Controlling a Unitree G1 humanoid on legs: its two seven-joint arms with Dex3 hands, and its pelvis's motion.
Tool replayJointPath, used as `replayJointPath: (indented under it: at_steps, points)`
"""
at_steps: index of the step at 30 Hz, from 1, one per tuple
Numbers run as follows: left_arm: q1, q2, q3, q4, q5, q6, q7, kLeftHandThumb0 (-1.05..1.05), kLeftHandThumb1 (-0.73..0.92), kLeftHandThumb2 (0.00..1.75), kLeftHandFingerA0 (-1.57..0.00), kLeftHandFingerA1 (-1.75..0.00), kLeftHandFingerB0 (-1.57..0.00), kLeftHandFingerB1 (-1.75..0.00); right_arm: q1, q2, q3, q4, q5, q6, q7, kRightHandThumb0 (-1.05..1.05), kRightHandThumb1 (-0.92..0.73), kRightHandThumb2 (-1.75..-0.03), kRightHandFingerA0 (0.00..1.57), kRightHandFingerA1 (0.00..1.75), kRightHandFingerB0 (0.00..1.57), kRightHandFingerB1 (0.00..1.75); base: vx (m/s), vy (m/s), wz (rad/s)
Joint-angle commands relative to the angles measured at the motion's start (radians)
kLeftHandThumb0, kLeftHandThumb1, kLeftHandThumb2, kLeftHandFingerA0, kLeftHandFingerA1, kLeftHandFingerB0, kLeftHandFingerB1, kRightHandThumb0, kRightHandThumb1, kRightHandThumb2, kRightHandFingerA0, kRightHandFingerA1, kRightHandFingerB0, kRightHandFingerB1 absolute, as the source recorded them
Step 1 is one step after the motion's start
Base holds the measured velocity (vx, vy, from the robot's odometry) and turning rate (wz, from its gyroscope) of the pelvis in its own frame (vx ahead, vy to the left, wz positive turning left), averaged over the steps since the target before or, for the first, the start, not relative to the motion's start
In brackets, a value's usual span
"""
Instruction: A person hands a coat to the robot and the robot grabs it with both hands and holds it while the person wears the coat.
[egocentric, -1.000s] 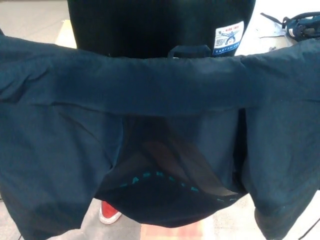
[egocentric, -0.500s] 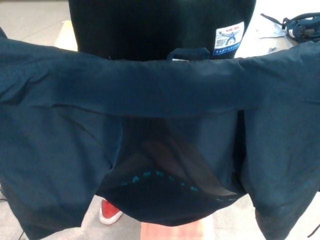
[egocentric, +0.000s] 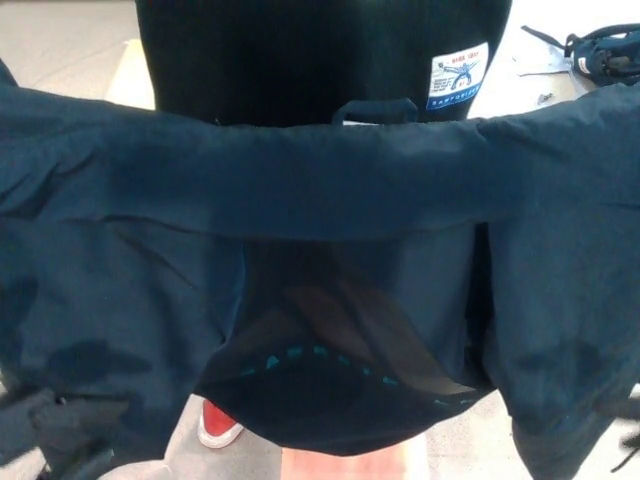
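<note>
navy coat (egocentric: 320, 190) spread wide open

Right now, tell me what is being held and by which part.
The coat hangs spread wide, but the grip is hidden. A dark shape, probably the left hand, shows by its lower left corner; whether it grips cannot be told.

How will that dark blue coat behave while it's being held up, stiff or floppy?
Probably floppy: the coat sags and creases between its held ends. Likely light and thin, since its lining looks sheer. Possibly slippery; the fabric looks smooth.
</note>
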Motion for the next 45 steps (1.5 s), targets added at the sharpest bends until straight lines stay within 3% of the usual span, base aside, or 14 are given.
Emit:
replayJointPath:
  at_steps: [1,5,13,14,25,28,29,31,34,35,38,39,40,45]
  points:
    - [-0.025,0.001,0.191,-0.296,-0.224,-0.253,-0.022,-0.43,0.60,0.59,-1.23,-0.59,-1.00,-0.54,-0.106,0.026,-0.154,-0.254,0.329,-0.172,-0.040,-0.23,-0.84,-0.64,1.04,0.73,0.88,0.70,0.00,0.000,0.00]
    - [-0.109,0.007,0.275,-0.420,-0.252,-0.177,-0.039,-0.57,0.58,0.58,-1.04,-0.51,-0.87,-0.47,-0.215,-0.023,-0.254,-0.350,0.347,-0.075,-0.025,-0.34,-0.71,-0.60,0.72,0.64,0.41,0.55,0.00,0.000,0.00]
    - [-0.440,0.000,0.183,-0.415,-0.181,-0.022,-0.091,-0.72,0.52,0.57,-0.68,-0.47,-0.74,-0.43,-0.418,-0.206,-0.425,-0.390,0.382,0.124,0.078,-0.58,-0.54,-0.85,0.49,0.58,0.32,0.51,0.00,0.000,0.00]
    - [-0.466,0.045,0.184,-0.395,-0.201,0.000,-0.134,-0.71,0.44,0.88,-0.48,-0.55,-0.59,-0.54,-0.448,-0.246,-0.443,-0.383,0.395,0.158,0.098,-0.57,-0.53,-0.86,0.49,0.58,0.31,0.50,0.00,0.000,0.00]
    - [-0.722,0.598,0.177,-0.125,-0.458,0.352,-0.562,-0.81,0.61,0.59,-0.22,-0.31,-0.21,-0.35,-0.719,-0.697,-0.401,-0.215,0.499,0.527,0.344,-0.80,-0.70,-0.62,0.19,0.43,0.11,0.28,0.00,0.000,0.00]
    - [-0.861,0.640,0.055,-0.019,-0.404,0.395,-0.636,-0.39,0.23,0.89,0.00,-0.49,0.00,-0.49,-0.827,-0.789,-0.288,-0.093,0.477,0.519,0.422,-0.40,-0.30,-0.95,0.02,0.51,0.00,0.50,0.00,0.000,0.00]
    - [-0.893,0.640,0.026,0.009,-0.387,0.402,-0.652,-0.82,0.53,0.92,-0.14,-0.44,0.00,-0.34,-0.848,-0.804,-0.256,-0.069,0.476,0.532,0.441,-0.40,-0.29,-0.94,0.02,0.50,0.00,0.50,0.00,0.000,0.00]
    - [-0.940,0.649,-0.019,0.043,-0.371,0.433,-0.689,-0.82,0.52,0.93,-0.04,-0.32,-0.04,-0.24,-0.882,-0.829,-0.207,-0.035,0.470,0.553,0.474,-0.85,-0.55,-0.92,0.19,0.49,0.06,0.29,0.00,0.000,0.00]
    - [-1.005,0.647,-0.077,0.087,-0.345,0.473,-0.733,-0.84,0.54,0.93,-0.07,-0.27,-0.06,-0.19,-0.955,-0.841,-0.123,0.018,0.466,0.556,0.519,-0.38,-0.30,-0.93,0.03,0.48,0.00,0.48,0.00,0.000,0.00]
    - [-1.043,0.638,-0.108,0.120,-0.326,0.479,-0.752,-0.84,0.53,0.94,-0.07,-0.26,-0.06,-0.17,-0.982,-0.851,-0.088,0.033,0.443,0.566,0.536,-0.88,-0.61,-0.69,0.16,0.39,0.06,0.20,0.00,0.000,0.00]
    - [-1.143,0.616,-0.182,0.195,-0.269,0.509,-0.803,-0.84,0.51,0.94,-0.04,-0.22,-0.06,-0.17,-1.056,-0.867,-0.003,0.083,0.418,0.587,0.603,-0.83,-0.58,-0.92,0.14,0.45,0.03,0.18,0.00,0.000,0.00]
    - [-1.172,0.615,-0.204,0.212,-0.261,0.526,-0.826,-0.84,0.52,0.94,-0.04,-0.23,-0.05,-0.16,-1.081,-0.879,0.025,0.093,0.413,0.608,0.629,-0.83,-0.74,-0.64,0.20,0.35,0.00,0.18,0.00,0.000,0.00]
    - [-1.202,0.620,-0.226,0.226,-0.259,0.544,-0.860,-0.84,0.52,0.94,-0.04,-0.25,-0.04,-0.15,-1.116,-0.888,0.057,0.104,0.417,0.634,0.663,-0.80,-0.57,-0.97,0.14,0.48,0.00,0.17,0.00,0.000,0.00]
    - [-1.326,0.662,-0.320,0.274,-0.290,0.622,-1.067,-0.86,0.52,0.94,-0.03,-0.21,-0.02,-0.12,-1.256,-0.899,0.192,0.183,0.356,0.663,0.803,-0.83,-0.59,-0.99,0.08,0.45,0.00,0.15,0.00,0.000,0.00]
